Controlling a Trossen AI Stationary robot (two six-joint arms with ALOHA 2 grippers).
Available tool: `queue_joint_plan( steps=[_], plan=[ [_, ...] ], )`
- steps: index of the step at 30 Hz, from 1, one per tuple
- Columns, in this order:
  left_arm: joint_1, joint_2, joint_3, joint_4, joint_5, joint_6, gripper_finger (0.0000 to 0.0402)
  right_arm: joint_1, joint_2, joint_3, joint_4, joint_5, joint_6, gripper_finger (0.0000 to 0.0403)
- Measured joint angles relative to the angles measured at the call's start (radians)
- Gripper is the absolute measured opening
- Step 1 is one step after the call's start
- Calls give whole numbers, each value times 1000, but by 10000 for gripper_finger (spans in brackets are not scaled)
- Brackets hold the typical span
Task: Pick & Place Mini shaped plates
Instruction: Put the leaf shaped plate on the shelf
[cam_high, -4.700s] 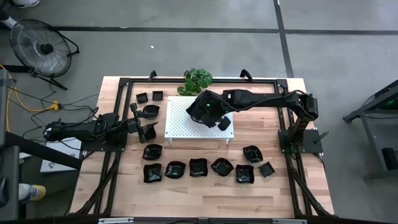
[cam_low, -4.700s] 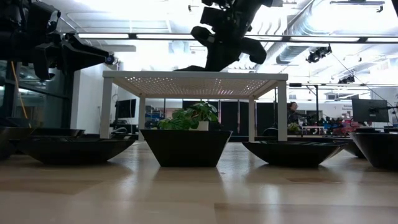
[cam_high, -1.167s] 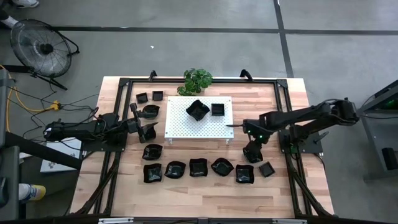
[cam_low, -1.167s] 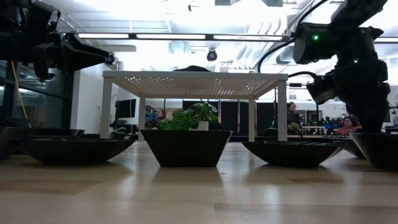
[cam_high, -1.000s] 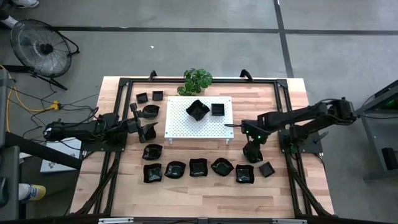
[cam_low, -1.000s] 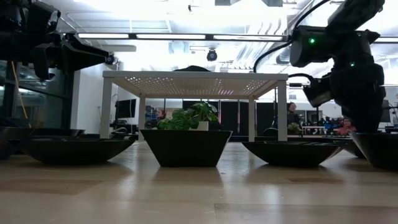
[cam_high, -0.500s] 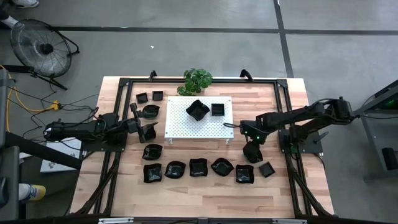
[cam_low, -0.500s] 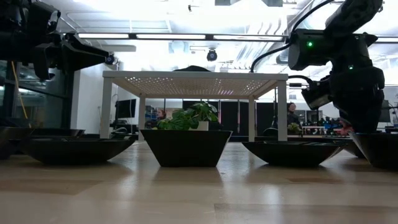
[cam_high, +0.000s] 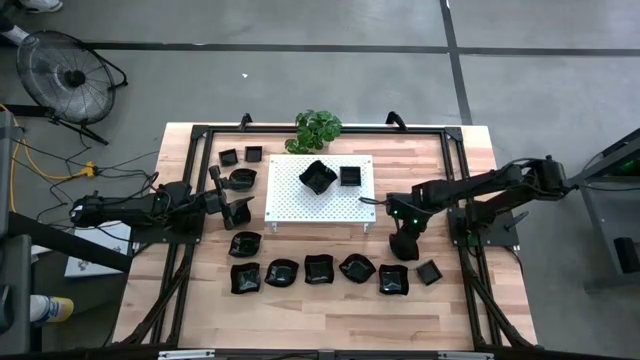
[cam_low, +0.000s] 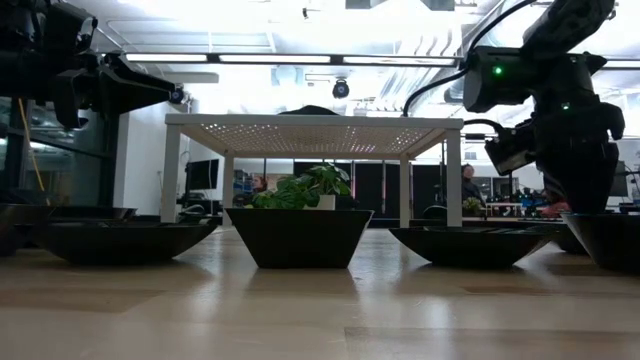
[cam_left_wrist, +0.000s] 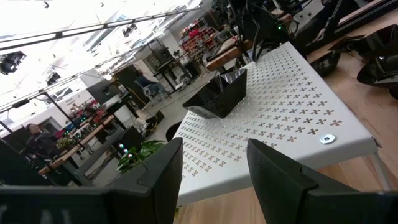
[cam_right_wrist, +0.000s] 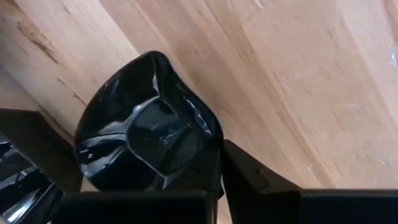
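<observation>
Plates lie scattered over the tabletop, and reading from its left edge, the left gripper (cam_high: 236, 207) waits beside the left end of the white perforated board (cam_high: 290, 190), its fingers (cam_left_wrist: 158, 177) parted and holding nothing. Near it, small black plates sit toward the far left corner, and a row of mini shaped plates (cam_high: 318, 270) runs along the near side of the tabletop. Two plates (cam_high: 318, 177) already rest on the board, one toward its middle and a square one (cam_high: 349, 176) near its right end, with the potted plant (cam_high: 318, 128) behind at the far edge. Further right, the right gripper (cam_high: 402, 243) is down at the right end of the row, closed on the rim of a wavy-edged plate (cam_right_wrist: 146, 140); the wrist view shows the dish pinched at its edge between the dark fingers (cam_right_wrist: 249, 177), still lying on the wood. To do this step well, I judge the lift should go straight up first, so the glossy rim does not slip or tip in so narrow a pinch, and so the neighbouring plates in the row stay unbumped. Only once clear should it swing toward a bare part of the board, keeping the dish level and away from the two already placed.
</observation>
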Motion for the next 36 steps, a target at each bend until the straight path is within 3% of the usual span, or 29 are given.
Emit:
queue_joint_plan(
  steps=[7, 14, 24, 36],
  plan=[
    [0, 0, 0, 0, 0, 0, 175, 6, -24, 4, -12, -40, 0, 2],
    [0, 0, 0, 0, 0, 0, 175, 14, -86, 77, -152, -32, 8, 2],
    [0, 0, 0, 0, 0, 0, 175, 36, -113, 289, -372, 24, -16, 1],
    [0, 0, 0, 0, 0, 0, 175, 33, -29, 550, -335, 34, -118, 2]
  ],
)
